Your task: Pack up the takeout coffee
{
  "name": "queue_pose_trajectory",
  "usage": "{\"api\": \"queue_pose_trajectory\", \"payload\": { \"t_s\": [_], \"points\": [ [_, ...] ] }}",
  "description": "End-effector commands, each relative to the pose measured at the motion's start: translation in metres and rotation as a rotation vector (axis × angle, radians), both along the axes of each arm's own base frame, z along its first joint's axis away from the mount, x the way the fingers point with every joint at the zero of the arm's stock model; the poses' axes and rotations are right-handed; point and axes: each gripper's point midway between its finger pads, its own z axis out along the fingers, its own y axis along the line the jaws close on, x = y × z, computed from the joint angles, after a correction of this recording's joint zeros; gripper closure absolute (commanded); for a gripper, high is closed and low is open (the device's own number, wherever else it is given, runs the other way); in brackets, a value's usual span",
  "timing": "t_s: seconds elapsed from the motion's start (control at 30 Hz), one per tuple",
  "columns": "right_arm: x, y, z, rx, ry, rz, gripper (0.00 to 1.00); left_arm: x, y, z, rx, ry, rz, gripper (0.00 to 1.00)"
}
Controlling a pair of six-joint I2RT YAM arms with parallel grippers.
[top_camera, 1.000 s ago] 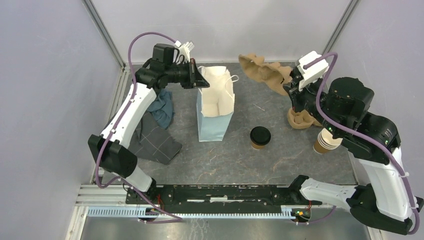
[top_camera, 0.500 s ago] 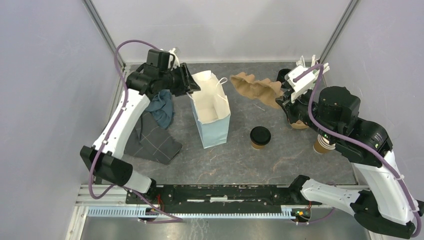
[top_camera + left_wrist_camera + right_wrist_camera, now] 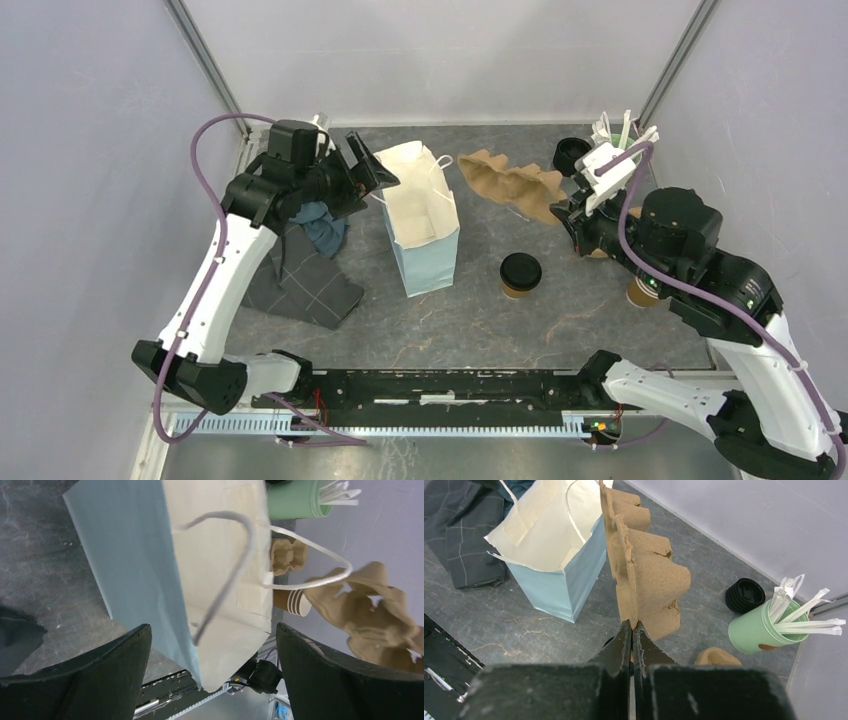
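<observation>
Coffee first: the takeout coffee (image 3: pixel 520 272) stands upright on the table (image 3: pixel 480 335), lid on, a little right of the middle and toward the near edge; nothing touches it. Just to its left stands the paper bag (image 3: pixel 428 255), mouth up and gaping, its cord handles (image 3: pixel 305 582) flopped across the opening. Behind the cup, toward the far edge, the pulp carrier (image 3: pixel 510 183) hangs in the air, turned on its side; the right claw (image 3: pixel 631 627) is pinched tight on its thin edge, jaws all but meeting. The left claw (image 3: pixel 368 172) hovers at the bag's far-left rim with its jaws spread wide and nothing in them.

The step in hand looks to be bringing the carrier toward the bag, the coffee not yet packed. To do it well: keep the pinch firm, since only a thin lip is held; roll the carrier flat with its wells up before lowering; come down through the middle of the mouth, clear of the handles; let the left claw steady the rim so that the bag does not tip; keep the arm's sweep high enough to miss the cup.

Farther out, a green cup (image 3: pixel 756 630) of stirrers and black lids (image 3: pixel 745 595) sit at the far-right corner; a dark cloth (image 3: pixel 305 285) lies along the left edge.
</observation>
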Motion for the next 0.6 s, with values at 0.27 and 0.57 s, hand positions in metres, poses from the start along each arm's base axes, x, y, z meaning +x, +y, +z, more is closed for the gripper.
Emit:
{"api": "queue_pose_trajectory", "payload": {
  "t_s": [0.27,0.57],
  "points": [
    [-0.007,0.001,0.034,0.127,-0.077,0.021,1.00,0.011,-0.002,-0.043,0.362,0.080,0.122,0.07],
    [-0.006,0.004,0.035,0.132,-0.088,0.027,1.00,0.028,0.013,-0.066,0.585,0.069,0.165,0.35]
  ]
}}
